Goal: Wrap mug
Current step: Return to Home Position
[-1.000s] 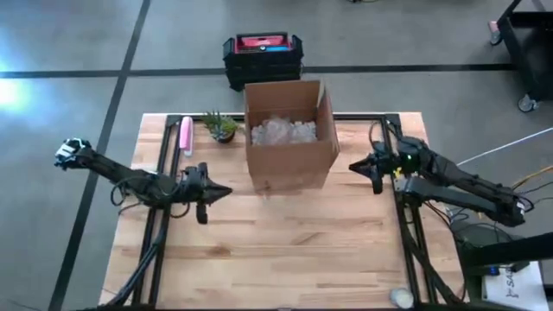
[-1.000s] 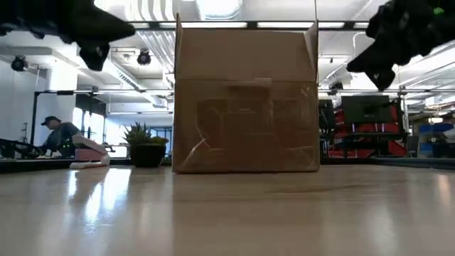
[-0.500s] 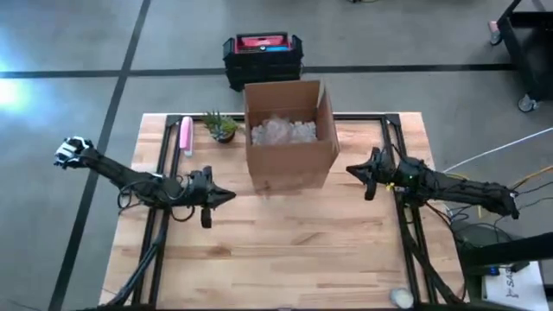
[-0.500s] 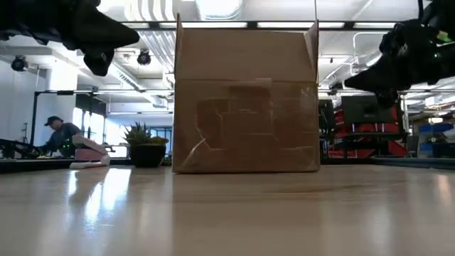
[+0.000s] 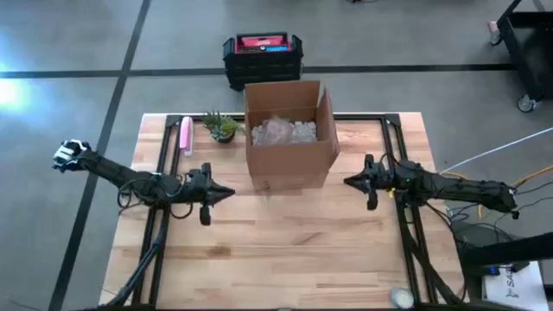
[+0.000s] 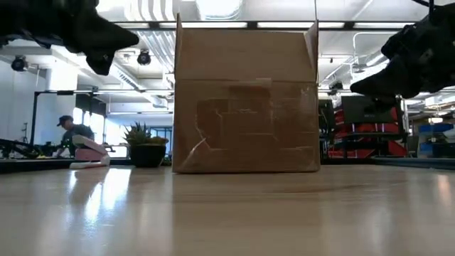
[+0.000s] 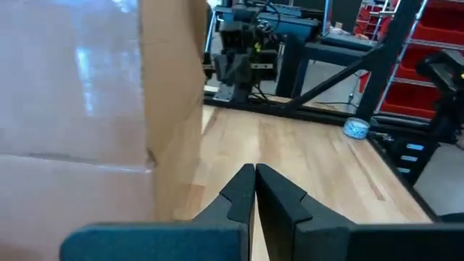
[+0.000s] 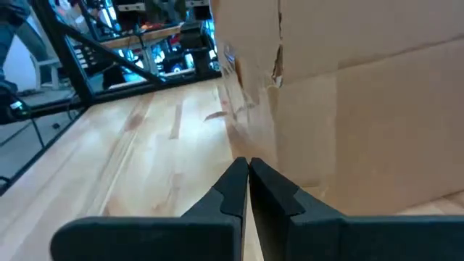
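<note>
An open cardboard box point(image 5: 289, 138) stands upright on the table's far middle, with crumpled clear wrap point(image 5: 282, 130) lying inside it. No mug shows in any view. My left gripper point(image 5: 226, 193) hovers shut above the table to the left of the box, pointing at it point(image 7: 254, 170). My right gripper point(image 5: 348, 182) hovers shut to the right of the box, also pointing at it point(image 8: 247, 163). Neither gripper touches anything.
A small potted plant point(image 5: 221, 127) and a pink stick-like object point(image 5: 185, 135) sit at the far left of the table. A black and red case point(image 5: 263, 56) stands on the floor beyond. A tape roll point(image 5: 400, 297) lies near the front right corner. A person point(image 6: 71, 135) is in the background.
My right gripper has come down and a little toward the table's near edge, staying shut beside the box. The box has not moved.
</note>
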`<action>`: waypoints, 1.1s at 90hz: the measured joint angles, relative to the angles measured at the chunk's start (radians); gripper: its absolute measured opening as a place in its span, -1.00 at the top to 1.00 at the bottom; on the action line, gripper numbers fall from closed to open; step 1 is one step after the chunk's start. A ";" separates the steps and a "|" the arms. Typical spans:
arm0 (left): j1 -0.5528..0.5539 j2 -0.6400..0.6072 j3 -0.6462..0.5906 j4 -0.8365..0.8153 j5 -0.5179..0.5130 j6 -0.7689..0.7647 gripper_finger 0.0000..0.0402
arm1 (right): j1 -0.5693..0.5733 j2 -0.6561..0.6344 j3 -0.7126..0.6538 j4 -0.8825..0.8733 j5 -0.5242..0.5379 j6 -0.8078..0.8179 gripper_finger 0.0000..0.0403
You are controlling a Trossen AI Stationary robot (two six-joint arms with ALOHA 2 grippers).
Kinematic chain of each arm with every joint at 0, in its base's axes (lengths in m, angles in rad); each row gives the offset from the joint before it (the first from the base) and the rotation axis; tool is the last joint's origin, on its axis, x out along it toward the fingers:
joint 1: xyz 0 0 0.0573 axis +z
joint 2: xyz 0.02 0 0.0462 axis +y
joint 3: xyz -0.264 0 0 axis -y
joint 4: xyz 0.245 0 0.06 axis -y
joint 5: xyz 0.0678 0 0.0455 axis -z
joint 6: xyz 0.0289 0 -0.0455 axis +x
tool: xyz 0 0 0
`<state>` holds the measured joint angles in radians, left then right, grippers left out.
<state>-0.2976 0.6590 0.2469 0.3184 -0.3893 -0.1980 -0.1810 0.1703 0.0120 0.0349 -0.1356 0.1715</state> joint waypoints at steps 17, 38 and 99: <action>0.069 -0.132 -0.082 0.000 0.104 0.012 1.00 | 0.000 0.002 0.000 -0.001 0.005 -0.016 1.00; 0.100 -0.440 -0.232 -0.002 0.202 0.014 1.00 | 0.000 0.002 0.000 0.000 0.046 -0.114 1.00; 0.211 -0.626 -0.233 -0.258 0.084 -0.007 1.00 | 0.000 0.042 -0.001 -0.008 0.111 -0.052 1.00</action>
<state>-0.0869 0.0331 0.0138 0.0604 -0.3056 -0.2052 -0.1814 0.2119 0.0109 0.0269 -0.0250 0.1193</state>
